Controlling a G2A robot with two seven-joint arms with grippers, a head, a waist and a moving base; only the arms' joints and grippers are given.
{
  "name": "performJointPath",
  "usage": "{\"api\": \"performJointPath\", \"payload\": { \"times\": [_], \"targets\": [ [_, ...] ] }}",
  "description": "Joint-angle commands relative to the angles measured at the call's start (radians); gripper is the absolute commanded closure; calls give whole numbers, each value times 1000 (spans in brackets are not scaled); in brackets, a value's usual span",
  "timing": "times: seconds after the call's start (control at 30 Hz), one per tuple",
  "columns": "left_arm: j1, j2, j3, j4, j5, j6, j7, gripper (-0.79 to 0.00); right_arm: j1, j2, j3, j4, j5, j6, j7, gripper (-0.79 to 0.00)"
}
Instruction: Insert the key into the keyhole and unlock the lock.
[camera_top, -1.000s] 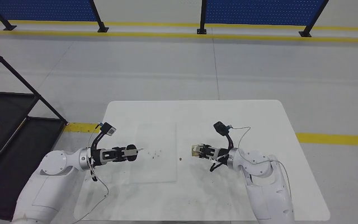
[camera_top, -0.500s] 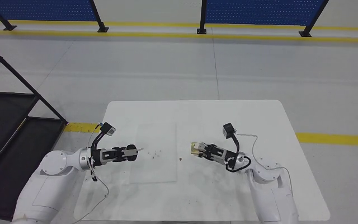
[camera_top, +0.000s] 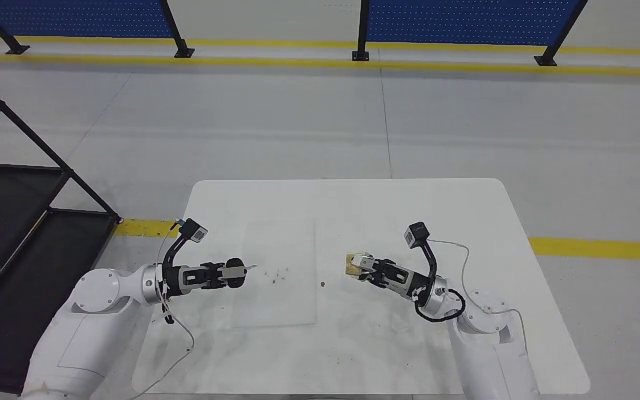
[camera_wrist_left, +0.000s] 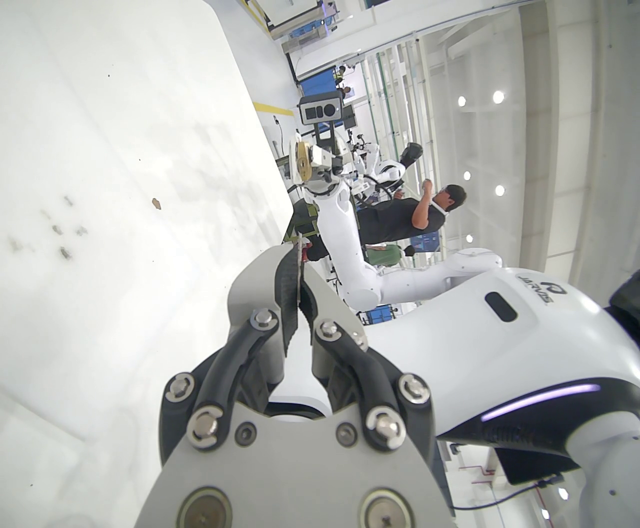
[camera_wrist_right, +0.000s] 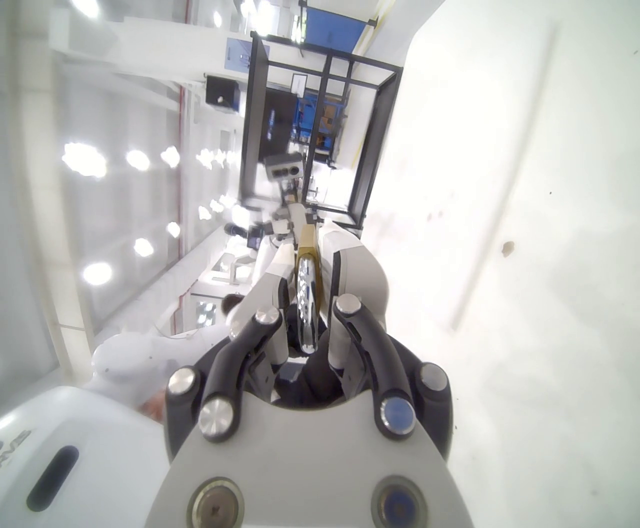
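- Brass-coloured lock (camera_top: 349, 265) is clamped in the right hand (camera_top: 356, 267), right of the worktop's (camera_top: 450, 210) centre.
- Right wrist view: the right hand's (camera_wrist_right: 307, 240) two fingers (camera_wrist_right: 350, 260) are closed on the sides of the lock (camera_wrist_right: 306, 270), whose bright metal part runs back between them.
- Left wrist view: the lock (camera_wrist_left: 302, 162) shows a round brass end face, turned toward the left hand (camera_wrist_left: 299, 260).
- Left hand (camera_top: 236, 270) is closed on the key (camera_top: 248, 267). It sits left of centre, at the left edge of a clear sheet (camera_top: 280, 240) lying flat on the worktop.
- Left wrist view: the key (camera_wrist_left: 300, 247) is seen edge-on as a thin blade pinched between the dark pads (camera_wrist_left: 287, 280), its tip just past the fingertips.
- Key points across the sheet toward the lock. The two are well apart and not touching; the key is not in the keyhole.
- Small dark specks (camera_top: 282, 272) lie on the sheet between the hands, with one brownish chip (camera_top: 322, 284) just off its right edge.
- The lock is held clear of the worktop.
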Motion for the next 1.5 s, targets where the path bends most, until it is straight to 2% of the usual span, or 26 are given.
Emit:
{"api": "performJointPath", "payload": {
  "times": [0.0, 0.13, 0.37, 0.53, 0.73, 0.9, 1.2, 1.3, 1.47],
  "targets": [
    [0, 0, 0, 0, 0, 0, 0, 0, 0, 0, 0, 0, 0, 0, 0, 0],
    [5, -4, 33, -34, 24, 20, 30, 0, 0, 0, 0, 0, 0, 0, 0, 0],
    [-49, -21, 175, -101, 68, 37, 39, 0, 0, 0, 0, 0, 0, 0, 0, 0],
    [-104, -37, 267, -106, 91, 28, 81, 0, 0, 0, 0, 0, 0, 0, 0, 0],
    [-157, -52, 341, -88, 114, 10, 112, 0, 0, 0, 0, 0, 0, 0, 0, 0],
    [-203, -57, 361, -81, 142, 9, 125, 0, 0, 0, 0, 0, 0, 0, 0, 0],
    [-203, -57, 361, -81, 142, 9, 125, 0, -2, 1, -5, 0, 1, 5, -4, 0],
    [-191, -56, 361, -95, 168, 6, 144, 0, 11, 10, -15, 9, 49, 14, 82, 0],
    [-180, -51, 353, -106, 177, -13, 114, 0, 32, 29, -13, 12, 64, 24, 200, 0]
  ]
}}
